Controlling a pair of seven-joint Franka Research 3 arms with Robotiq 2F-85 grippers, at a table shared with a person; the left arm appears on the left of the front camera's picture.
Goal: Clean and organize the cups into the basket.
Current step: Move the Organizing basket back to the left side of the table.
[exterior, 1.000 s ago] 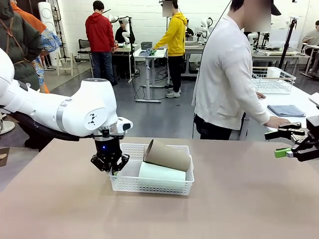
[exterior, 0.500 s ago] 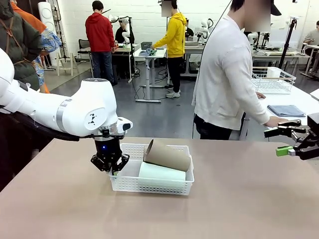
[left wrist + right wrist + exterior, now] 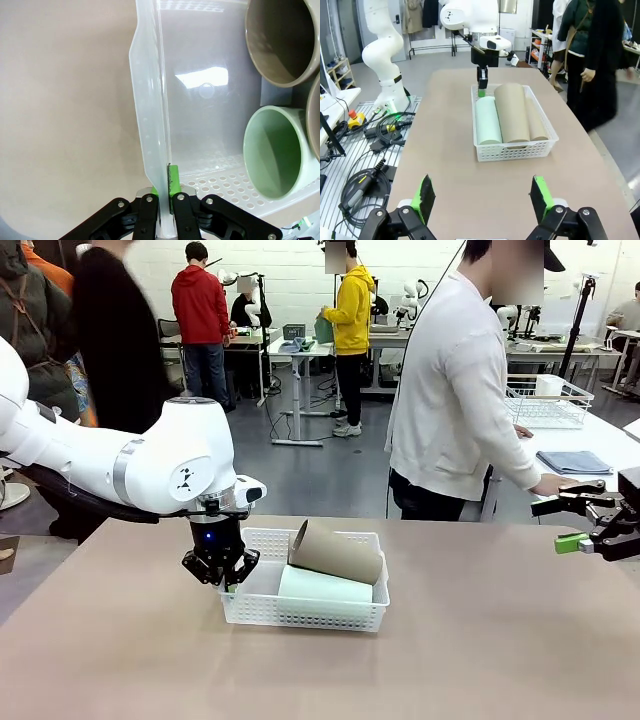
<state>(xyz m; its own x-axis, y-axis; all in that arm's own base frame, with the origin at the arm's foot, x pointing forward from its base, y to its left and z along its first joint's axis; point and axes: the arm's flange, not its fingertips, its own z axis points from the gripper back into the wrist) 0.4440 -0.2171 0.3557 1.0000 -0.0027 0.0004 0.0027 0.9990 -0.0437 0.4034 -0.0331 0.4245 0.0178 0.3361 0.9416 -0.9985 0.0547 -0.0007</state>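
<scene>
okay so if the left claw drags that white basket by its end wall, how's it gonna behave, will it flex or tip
The basket wall looks thin and translucent where the left claw pinches it, so it probably flexes. Three cups lie inside, one tan cup stacked on top, so a jerk might roll it. The basket sits low and wide, so tipping seems unlikely.

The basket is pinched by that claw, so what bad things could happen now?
1. The left claw is shut on the thin end wall of the basket. A hard pull might bend the wall or tip the basket.
2. One brown cup lies on top of the green cup and another brown cup. A jerk could roll it out.
3. The open right claw hangs over the table, so a quick move down might bump it.
</scene>
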